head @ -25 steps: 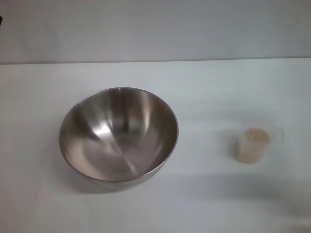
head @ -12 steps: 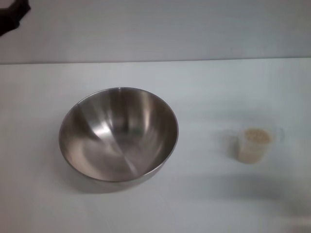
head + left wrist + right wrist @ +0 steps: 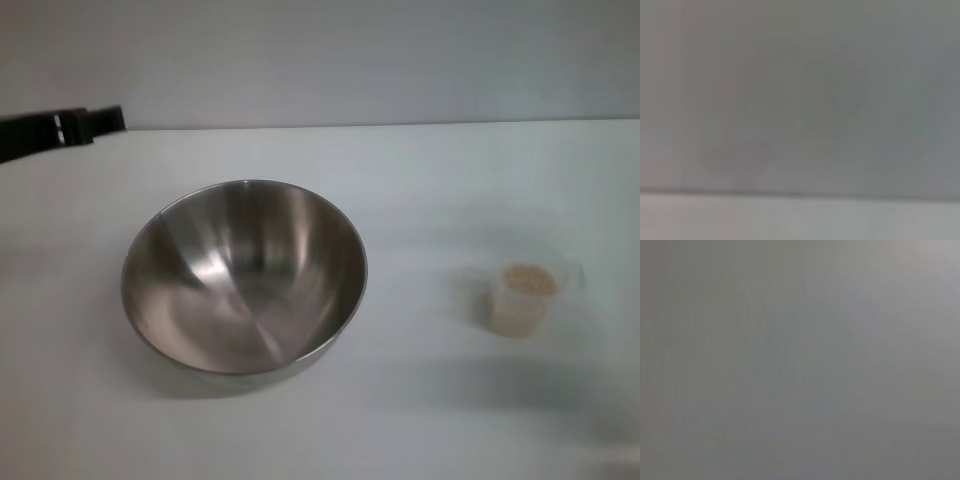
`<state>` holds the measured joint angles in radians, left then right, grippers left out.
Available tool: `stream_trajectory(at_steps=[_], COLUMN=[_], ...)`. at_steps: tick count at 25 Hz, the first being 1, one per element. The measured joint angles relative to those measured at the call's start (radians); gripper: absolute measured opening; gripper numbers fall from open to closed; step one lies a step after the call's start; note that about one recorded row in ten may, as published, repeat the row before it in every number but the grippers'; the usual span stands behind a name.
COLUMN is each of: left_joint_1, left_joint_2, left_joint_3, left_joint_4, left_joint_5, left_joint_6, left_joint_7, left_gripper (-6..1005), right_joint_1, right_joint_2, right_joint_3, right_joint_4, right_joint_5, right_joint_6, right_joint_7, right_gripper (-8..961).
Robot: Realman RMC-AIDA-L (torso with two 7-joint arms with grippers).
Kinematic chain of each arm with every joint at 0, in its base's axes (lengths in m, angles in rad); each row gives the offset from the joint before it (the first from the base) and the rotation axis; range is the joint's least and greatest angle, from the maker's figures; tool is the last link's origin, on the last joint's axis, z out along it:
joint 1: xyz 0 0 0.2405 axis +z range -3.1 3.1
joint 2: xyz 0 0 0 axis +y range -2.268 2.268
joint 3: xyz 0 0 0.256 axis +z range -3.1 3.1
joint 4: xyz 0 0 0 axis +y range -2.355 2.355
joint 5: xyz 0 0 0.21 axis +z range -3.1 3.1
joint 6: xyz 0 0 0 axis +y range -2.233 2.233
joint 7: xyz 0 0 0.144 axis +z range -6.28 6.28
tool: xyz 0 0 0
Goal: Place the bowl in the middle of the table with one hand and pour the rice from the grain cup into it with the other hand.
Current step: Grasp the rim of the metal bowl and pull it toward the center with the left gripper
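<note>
Bowl (image 3: 244, 277) looks stiff, slick steel (grab rim). Left gripper (image 3: 100, 122) near table (image 3: 420, 180) far-left edge; jaw state unclear, right gripper unseen.

bowl (image 3: 244, 275): on the table (image 3: 420, 200), left of centre
grain cup (image 3: 520, 297): on the table, well right of the bowl
rice (image 3: 527, 280): in the grain cup
left gripper (image 3: 62, 128): behind and left of the bowl, apart from it

Silver bowl (image 3: 244, 277), white table (image 3: 420, 180), beige rice (image 3: 527, 281) in clear grain cup (image 3: 520, 298), black left gripper (image 3: 62, 129).
</note>
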<state>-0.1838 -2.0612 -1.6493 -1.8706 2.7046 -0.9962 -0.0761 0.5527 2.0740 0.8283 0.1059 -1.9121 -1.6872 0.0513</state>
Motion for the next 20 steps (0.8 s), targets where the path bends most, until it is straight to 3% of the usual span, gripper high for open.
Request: stream_trajectory(at_steps=[8, 13, 20], left_joint_1=[-0.110, -0.148, -0.153], left_joint_2=[-0.001, -0.002, -0.003], left_joint_3=[-0.110, -0.119, -0.116], left_joint_4=[-0.020, 0.007, 0.057], left_joint_5=[-0.043, -0.034, -0.033], left_joint_6=[-0.356, -0.442, -0.456], left_joint_7=[0.027, 0.028, 0.028], left_gripper=[809, 809, 809], right_joint_1=[-0.001, -0.002, -0.005], right_joint_2=[0.000, 0.000, 0.000], right_joint_3=[0.000, 0.000, 0.000], right_joint_4=[-0.004, -0.006, -0.008], right_joint_5=[-0.003, -0.003, -0.004], right_joint_6=[-0.001, -0.001, -0.002], right_joint_7=[-0.001, -0.001, -0.001], right_gripper=[568, 568, 568])
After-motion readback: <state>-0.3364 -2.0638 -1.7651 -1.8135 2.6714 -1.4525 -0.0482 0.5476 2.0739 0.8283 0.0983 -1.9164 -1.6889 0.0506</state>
